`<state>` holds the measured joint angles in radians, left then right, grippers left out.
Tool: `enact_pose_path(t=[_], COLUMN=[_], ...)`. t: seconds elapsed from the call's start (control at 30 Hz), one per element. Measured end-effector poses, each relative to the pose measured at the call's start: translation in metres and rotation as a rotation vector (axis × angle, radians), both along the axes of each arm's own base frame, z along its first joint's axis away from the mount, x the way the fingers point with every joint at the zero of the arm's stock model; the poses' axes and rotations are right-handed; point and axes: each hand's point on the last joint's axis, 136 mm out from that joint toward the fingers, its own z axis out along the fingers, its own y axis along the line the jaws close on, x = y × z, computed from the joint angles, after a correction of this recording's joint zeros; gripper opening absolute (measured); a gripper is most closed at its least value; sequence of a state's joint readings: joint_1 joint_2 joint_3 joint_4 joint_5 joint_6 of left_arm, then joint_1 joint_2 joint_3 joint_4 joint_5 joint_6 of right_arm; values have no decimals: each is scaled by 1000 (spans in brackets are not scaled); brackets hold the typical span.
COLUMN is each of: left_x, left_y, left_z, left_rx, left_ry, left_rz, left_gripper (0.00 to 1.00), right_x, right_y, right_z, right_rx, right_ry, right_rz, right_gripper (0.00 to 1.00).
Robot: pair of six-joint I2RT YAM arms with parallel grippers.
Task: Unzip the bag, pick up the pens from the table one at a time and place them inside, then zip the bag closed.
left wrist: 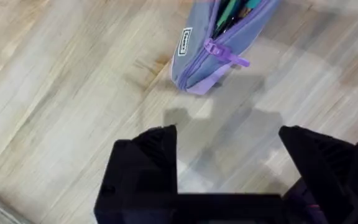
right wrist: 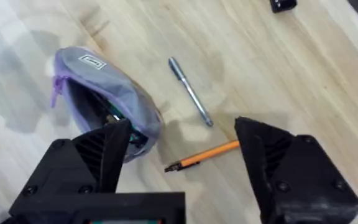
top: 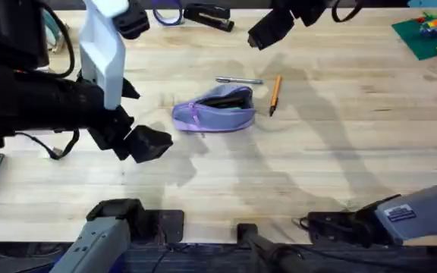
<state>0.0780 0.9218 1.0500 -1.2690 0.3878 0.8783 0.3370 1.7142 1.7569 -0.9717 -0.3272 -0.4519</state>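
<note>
Both tools released: left tool [left wrist: 227,152] just short of unzipped lavender pouch [top: 215,108]; orange pen [right wrist: 202,155] between right tool [right wrist: 182,155] fingers, silver pen [right wrist: 190,91] beyond. Pen could be rolled across counter [top: 340,152] if pinched off-centre.

left end effector [left wrist: 227,155] agape, right end effector [right wrist: 182,149] too (both raised)

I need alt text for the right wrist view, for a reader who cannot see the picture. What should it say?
A lavender-purple soft fabric pencil pouch lies unzipped on the light wooden plank table, with a slim silver-grey metallic pen and a slim orange pen with a dark tip beside it, both outside the pouch. The right gripper hangs open above them, holding nothing.
</note>
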Motion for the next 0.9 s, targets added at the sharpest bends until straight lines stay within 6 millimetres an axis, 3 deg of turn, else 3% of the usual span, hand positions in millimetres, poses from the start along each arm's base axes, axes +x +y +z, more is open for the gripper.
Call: enact_pose_path(t=[0.43, 0.67, 0.9], left_x=[0, 0, 0], left_y=[0, 0, 0], left_z=[0, 0, 0], left_rx=[0, 0, 0], left_ry=[0, 0, 0], left_rz=[0, 0, 0], left_gripper=[993, 993, 993], right_x=[47, 64, 74], right_y=[-31, -44, -42], right_z=[-2, -46, -78], right_rx=[-133, -221, -297], right_ry=[-173, -131, -148], right_rz=[-49, 18, 167], right_gripper=[996, 996, 996])
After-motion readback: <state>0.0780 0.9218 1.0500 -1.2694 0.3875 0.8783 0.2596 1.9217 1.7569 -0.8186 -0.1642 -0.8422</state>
